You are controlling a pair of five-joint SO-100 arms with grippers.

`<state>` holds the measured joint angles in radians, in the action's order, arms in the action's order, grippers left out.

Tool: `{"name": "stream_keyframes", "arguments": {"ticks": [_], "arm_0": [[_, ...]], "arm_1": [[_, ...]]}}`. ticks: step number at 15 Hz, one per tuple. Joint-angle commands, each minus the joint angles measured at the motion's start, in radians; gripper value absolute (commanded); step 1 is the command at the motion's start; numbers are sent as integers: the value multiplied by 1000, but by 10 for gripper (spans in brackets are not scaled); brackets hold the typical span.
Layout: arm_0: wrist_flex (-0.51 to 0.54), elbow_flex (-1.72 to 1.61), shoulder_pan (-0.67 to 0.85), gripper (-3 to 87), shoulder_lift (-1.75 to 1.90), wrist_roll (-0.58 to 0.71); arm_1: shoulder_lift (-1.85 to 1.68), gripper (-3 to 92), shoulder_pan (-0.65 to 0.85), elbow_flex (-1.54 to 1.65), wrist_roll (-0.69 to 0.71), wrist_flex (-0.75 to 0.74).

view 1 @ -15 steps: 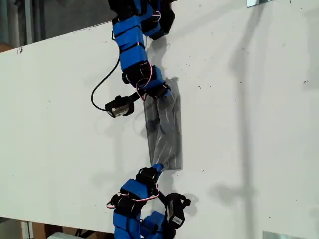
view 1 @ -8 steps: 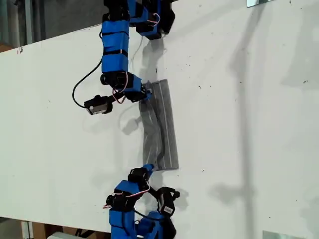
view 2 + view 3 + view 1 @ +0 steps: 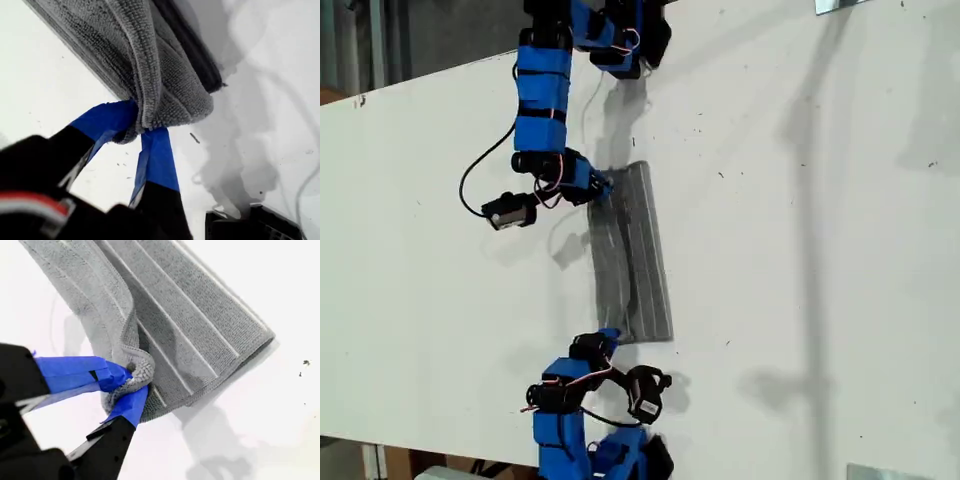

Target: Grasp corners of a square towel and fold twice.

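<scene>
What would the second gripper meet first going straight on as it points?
The grey striped cloth towel: my second gripper pinches its corner, with the folded body directly ahead.

A soft grey woven towel (image 3: pixel 630 255) with thin pale parallel stripes running along its length lies on a plain white table (image 3: pixel 820 250) marked with a few tiny dark specks. My first gripper (image 3: pixel 137 132) has bright blue taped fingertips on a black body. My second gripper (image 3: pixel 131 385) shows the same blue tips on black. Both arms are blue with black joints.
</scene>
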<state>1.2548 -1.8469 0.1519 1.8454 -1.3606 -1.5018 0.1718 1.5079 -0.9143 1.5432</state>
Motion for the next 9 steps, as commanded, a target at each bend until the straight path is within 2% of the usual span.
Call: {"name": "stream_keyframes", "arguments": {"ticks": [1, 5, 9], "arm_0": [[23, 51, -94, -1, 17, -49], [-161, -114, -138, -1, -29, -109], [-227, -121, -147, -1, -104, -114]], "arm_1": [[-106, -2, -66, 64, -41, 35], [-92, -2, -170, 259, -135, -80], [-75, -2, -160, 287, -133, -143]]}}
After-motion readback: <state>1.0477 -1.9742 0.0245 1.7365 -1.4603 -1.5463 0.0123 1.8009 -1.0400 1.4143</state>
